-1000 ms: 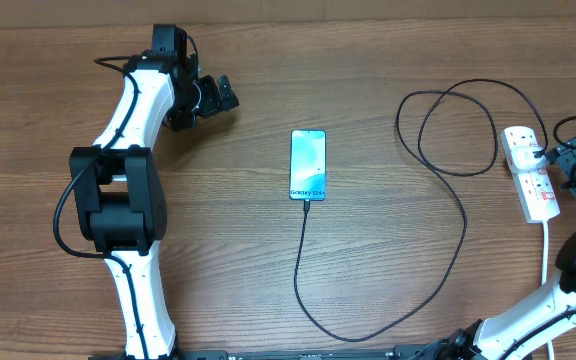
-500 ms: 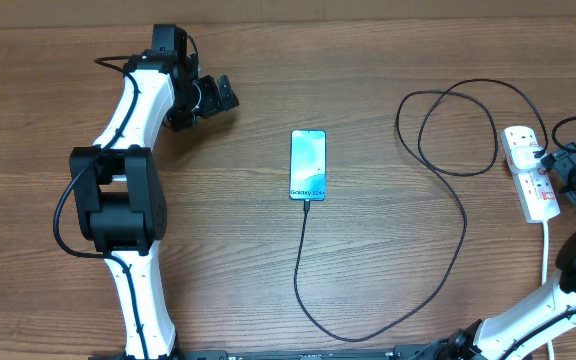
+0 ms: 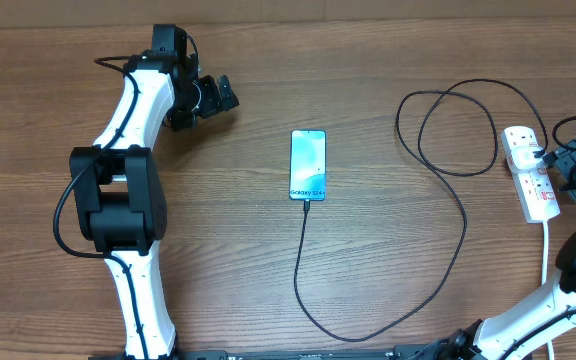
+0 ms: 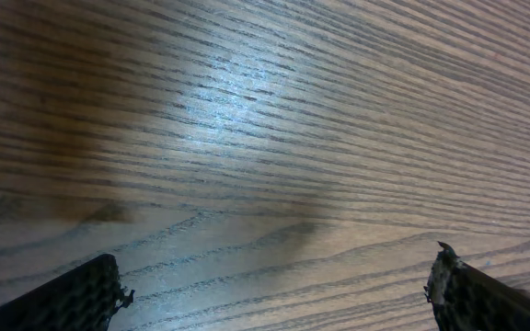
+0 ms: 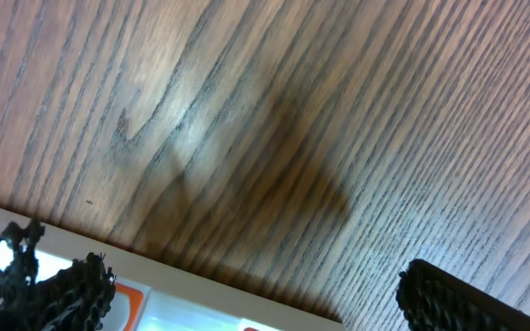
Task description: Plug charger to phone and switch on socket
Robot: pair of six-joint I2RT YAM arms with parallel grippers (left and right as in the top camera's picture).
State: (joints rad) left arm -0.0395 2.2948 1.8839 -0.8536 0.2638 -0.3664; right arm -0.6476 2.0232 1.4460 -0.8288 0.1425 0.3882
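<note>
My left gripper (image 4: pixel 276 276), jaws spread wide and holding nothing, hangs well apart from the phone (image 3: pixel 308 165), whose near end meets the charger cable (image 3: pixel 463 215), while my right gripper (image 5: pixel 251 276), equally spread and empty, hovers just beside the power strip (image 3: pixel 530 172).

The only movement I can make out is at my right gripper (image 3: pixel 568 168), just beside the socket (image 3: pixel 533 195). Between a second ago and half a second ago it edged a touch closer to the socket's switches, and now it sits a shade back from that, roughly where it began. The shift is very slight, barely readable from overhead.
</note>
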